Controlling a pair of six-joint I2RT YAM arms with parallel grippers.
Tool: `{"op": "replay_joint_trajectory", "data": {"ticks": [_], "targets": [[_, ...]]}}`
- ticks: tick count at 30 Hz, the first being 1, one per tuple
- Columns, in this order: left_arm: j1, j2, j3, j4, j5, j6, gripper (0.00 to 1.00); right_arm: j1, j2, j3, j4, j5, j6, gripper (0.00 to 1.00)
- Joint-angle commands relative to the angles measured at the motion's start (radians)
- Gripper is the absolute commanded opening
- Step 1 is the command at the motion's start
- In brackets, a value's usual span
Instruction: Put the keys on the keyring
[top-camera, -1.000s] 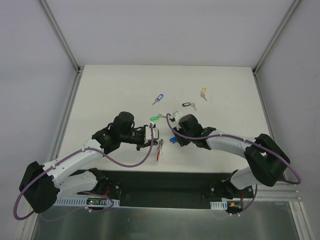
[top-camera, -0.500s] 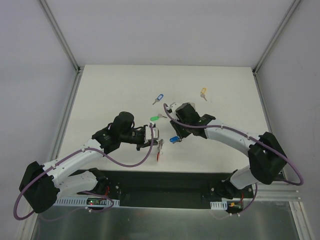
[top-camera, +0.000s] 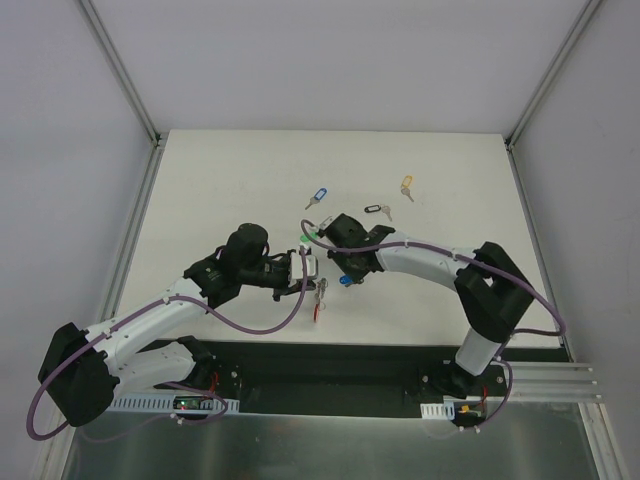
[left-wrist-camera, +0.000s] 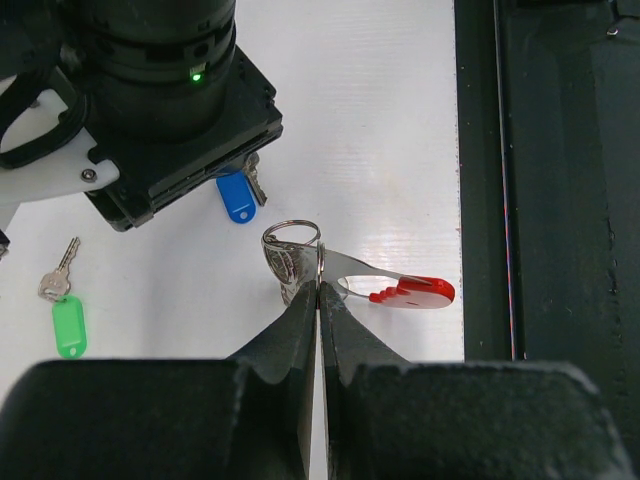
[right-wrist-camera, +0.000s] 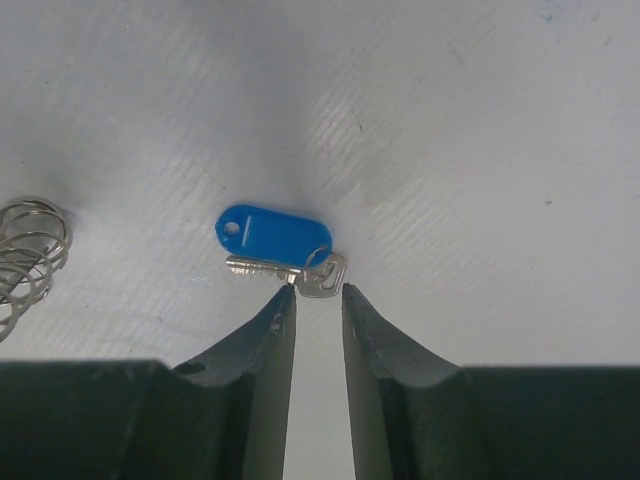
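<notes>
From above. Nothing threaded yet, by the look of it: all five keys loose on the table. Yellow key at two o'clock of table centre, black key between it and centre, far blue key at twelve o'clock. Green key hard against the right wrist, touching or not impossible to tell. Near blue key right under the tips of the right gripper. Keyring at the tip of the left gripper, red end toward six o'clock. Both arms low and folded inward, heads almost meeting near the table's near edge.

Left wrist. Fingers pressed flat together, pinching the keyring where the silver coil meets the flat piece. Red end out at three o'clock, close to the table's dark edge. Near blue key at eleven o'clock of the coil, half hidden under the right arm's black housing. Green key at nine o'clock, well apart.

Right wrist. Jaws apart by a narrow gap, tips low over the table, flanking the silver head of the near blue key. Nothing pinched as far as visible. Blue tag at eleven o'clock of the gap, keyring coil at nine o'clock, at the frame's edge.

Probably the first pick: gripping, carrying, threading all left to do, then four more keys.
</notes>
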Motion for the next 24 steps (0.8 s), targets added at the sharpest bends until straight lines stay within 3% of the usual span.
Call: {"op": "replay_joint_trajectory", "data": {"ticks": [1, 21, 24], "targets": [[-0.005, -0.013, 0.025, -0.016, -0.016, -0.004, 0.00, 0.017, 0.045, 0.070, -0.067, 0.077, 0.017, 0.28], [-0.007, -0.013, 0.025, -0.016, -0.015, -0.004, 0.00, 0.030, 0.175, 0.134, -0.107, 0.098, 0.010, 0.25], [-0.005, -0.011, 0.025, -0.016, -0.015, -0.007, 0.00, 0.032, 0.186, 0.134, -0.107, 0.100, 0.007, 0.19]]}}
